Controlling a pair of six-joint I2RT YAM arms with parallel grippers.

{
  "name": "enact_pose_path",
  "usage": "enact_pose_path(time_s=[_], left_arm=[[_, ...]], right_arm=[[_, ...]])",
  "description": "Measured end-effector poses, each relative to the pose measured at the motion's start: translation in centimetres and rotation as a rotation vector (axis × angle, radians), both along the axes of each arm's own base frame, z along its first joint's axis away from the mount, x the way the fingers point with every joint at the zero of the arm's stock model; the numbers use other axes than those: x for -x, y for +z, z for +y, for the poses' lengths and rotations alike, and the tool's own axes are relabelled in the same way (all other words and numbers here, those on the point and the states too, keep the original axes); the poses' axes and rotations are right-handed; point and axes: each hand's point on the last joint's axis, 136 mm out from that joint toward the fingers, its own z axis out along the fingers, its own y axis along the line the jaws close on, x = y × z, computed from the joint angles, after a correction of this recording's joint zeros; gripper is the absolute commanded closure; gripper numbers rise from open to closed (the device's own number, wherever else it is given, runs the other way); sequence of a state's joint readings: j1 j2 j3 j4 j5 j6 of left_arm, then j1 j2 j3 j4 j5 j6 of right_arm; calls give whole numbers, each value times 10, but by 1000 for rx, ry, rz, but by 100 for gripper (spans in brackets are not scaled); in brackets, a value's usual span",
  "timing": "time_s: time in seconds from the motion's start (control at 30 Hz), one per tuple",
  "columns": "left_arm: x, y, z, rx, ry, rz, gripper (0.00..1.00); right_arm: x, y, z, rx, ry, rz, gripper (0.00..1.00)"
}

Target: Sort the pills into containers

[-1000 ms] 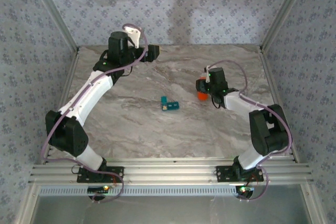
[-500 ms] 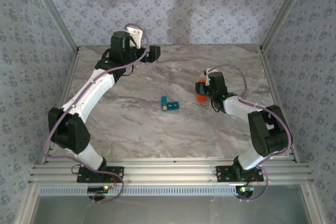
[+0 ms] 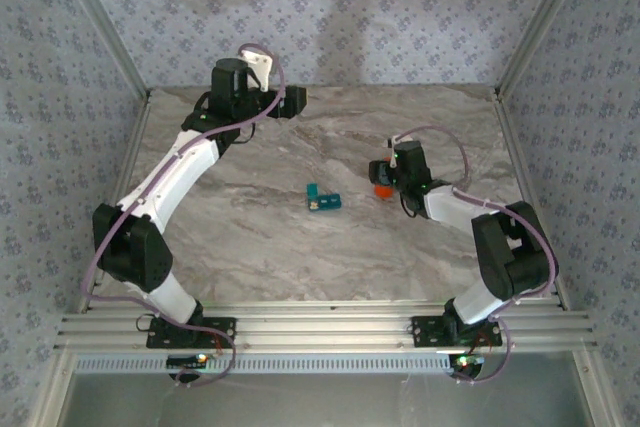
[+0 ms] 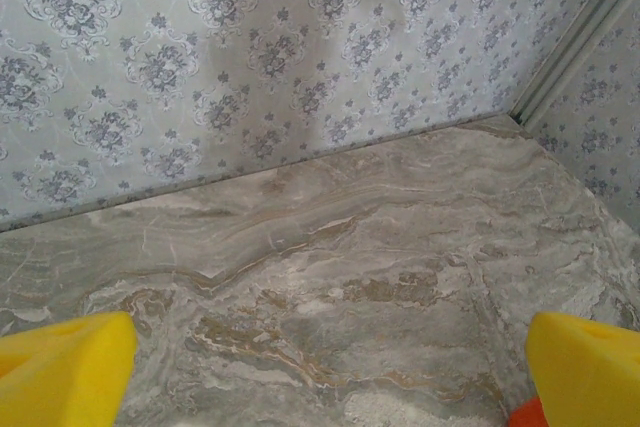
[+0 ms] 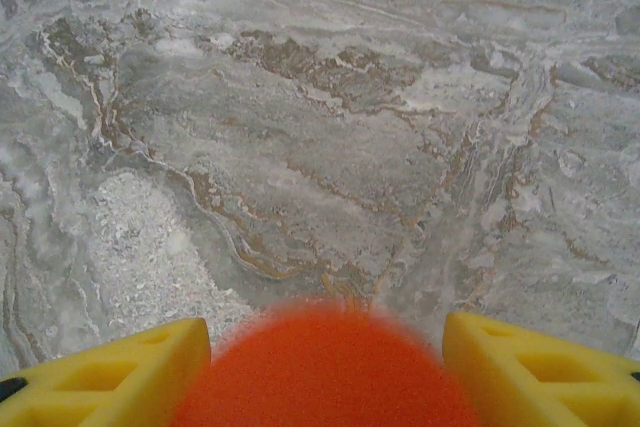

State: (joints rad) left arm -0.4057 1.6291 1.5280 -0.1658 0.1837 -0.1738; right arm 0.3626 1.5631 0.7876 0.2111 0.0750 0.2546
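Across the whole floor of the cell: grey-and-tan marble-patterned tabletop (image 3: 300,247), veined with brown streaks and paler crusty patches in the wrist views. Closed in on three sides by walls (image 3: 420,17) papered in a pale blue-grey floral print, with bare aluminium posts (image 3: 105,37) slanting up at the far corners and ribbed aluminium rails (image 3: 320,325) along the near edge under the arm bases.

Near the table's middle: small teal pill box (image 3: 322,199), lying flat on the marble, well apart from the left gripper and nearer the right one. One end apparently raised like a flipped lid, though too small to be sure.

A little left of the middle, close to the back wall: left gripper (image 3: 292,99), yellow fingers (image 4: 60,367) spread wide, nothing but bare marble and wallpaper between them.

Right of the pill box, on the right half of the table: right gripper (image 3: 381,180), lowered over an orange bottle (image 3: 382,187). From the right wrist camera, a blurred round orange top (image 5: 325,367) sitting between the two yellow fingers (image 5: 110,372), close against both. Gripped or merely straddled: cannot tell.
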Motion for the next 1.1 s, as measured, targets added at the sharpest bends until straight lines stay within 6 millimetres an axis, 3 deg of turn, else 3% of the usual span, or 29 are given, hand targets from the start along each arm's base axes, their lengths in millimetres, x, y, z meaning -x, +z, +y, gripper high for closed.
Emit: enact_pose_path(time_s=[0.4, 0.5, 0.6, 0.8, 0.9, 1.0, 1.1], left_arm=[[1, 0, 1, 0, 1, -2, 1], [3, -1, 4, -3, 13, -4, 1], [6, -2, 7, -7, 22, -4, 1], [3, -7, 20, 2, 92, -8, 1], [2, -17, 33, 27, 154, -1, 1], [-1, -35, 48, 57, 226, 38, 1], [-3, -57, 63, 79, 281, 88, 1]], right_arm=[[9, 4, -3, 6, 0, 25, 25], [8, 24, -5, -7, 5, 11, 24], [0, 59, -2, -39, 31, -26, 24], [-12, 134, 26, -127, 176, -71, 25], [-13, 156, 47, -168, 267, -55, 25], [-9, 156, 71, -200, 357, 10, 26], [-2, 138, 94, -217, 425, 117, 26]])
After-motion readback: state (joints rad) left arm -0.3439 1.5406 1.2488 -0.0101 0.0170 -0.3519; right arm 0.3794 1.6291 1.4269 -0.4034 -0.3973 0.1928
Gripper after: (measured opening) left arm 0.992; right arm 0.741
